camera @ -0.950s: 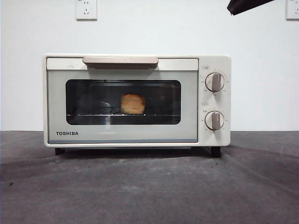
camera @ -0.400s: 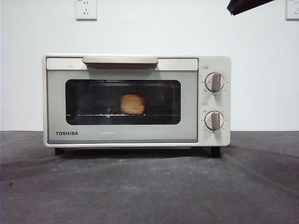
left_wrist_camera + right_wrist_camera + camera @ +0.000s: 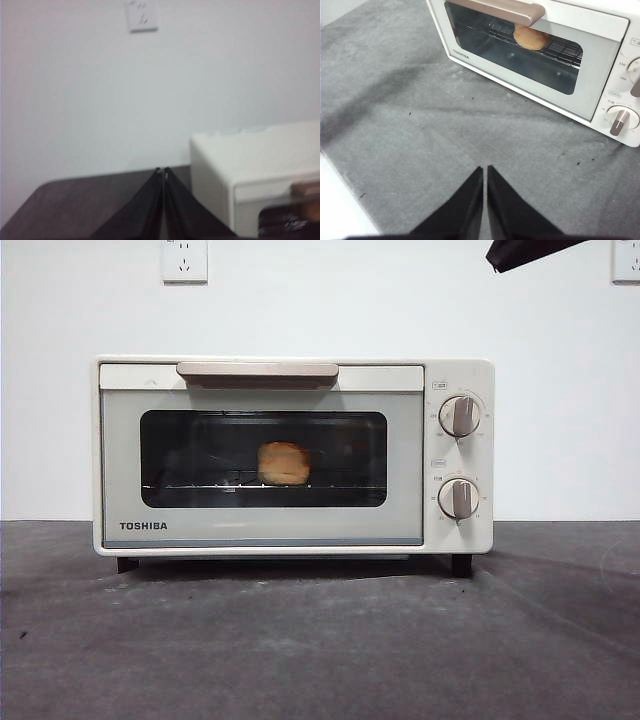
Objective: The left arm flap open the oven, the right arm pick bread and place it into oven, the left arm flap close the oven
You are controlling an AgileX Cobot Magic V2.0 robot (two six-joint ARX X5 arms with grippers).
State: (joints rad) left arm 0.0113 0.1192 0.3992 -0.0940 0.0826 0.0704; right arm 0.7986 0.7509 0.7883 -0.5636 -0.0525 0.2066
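Oven [image 3: 293,455] door closed w/ bread [image 3: 284,463] inside on rack; both tools clenched empty, left tool [image 3: 163,172] and right tool [image 3: 484,170], so little risk, maybe door not fully latched.

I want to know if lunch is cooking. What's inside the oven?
Through the oven's glass window you can see the bread sitting on the wire rack. The door is shut, so the corners inside stay hidden.

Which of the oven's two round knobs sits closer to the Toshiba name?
The lower knob. It sits under the upper knob, level with the rack, nearer the TOSHIBA name at the door's bottom corner.
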